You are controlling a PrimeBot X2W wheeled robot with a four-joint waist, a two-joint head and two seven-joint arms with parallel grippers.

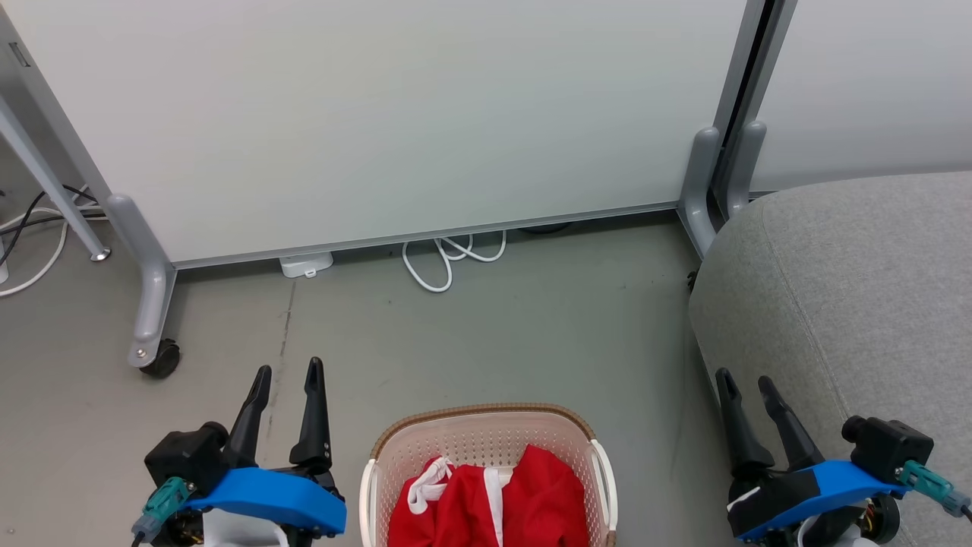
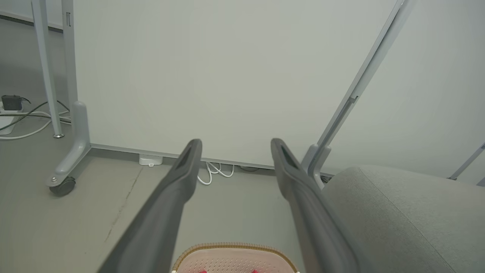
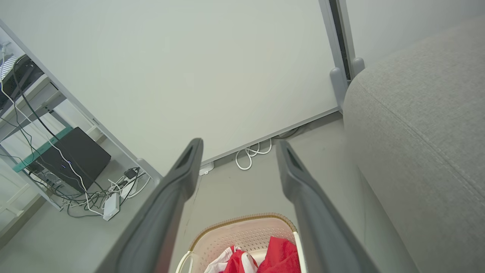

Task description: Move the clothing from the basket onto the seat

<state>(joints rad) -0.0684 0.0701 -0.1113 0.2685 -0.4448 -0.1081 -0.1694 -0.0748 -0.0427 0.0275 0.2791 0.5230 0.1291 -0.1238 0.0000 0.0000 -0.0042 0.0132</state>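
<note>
Both spread wide and empty: our left gripper and right gripper flank the cream perforated plastic basket holding the red-and-white fabric clothing, big grey upholstered seat just outboard of our right fingers.

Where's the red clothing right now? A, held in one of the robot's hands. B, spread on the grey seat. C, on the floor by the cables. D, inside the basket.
D: the clothing lies bunched inside the basket, while the left hand and the right hand are both open and hold nothing.
</note>
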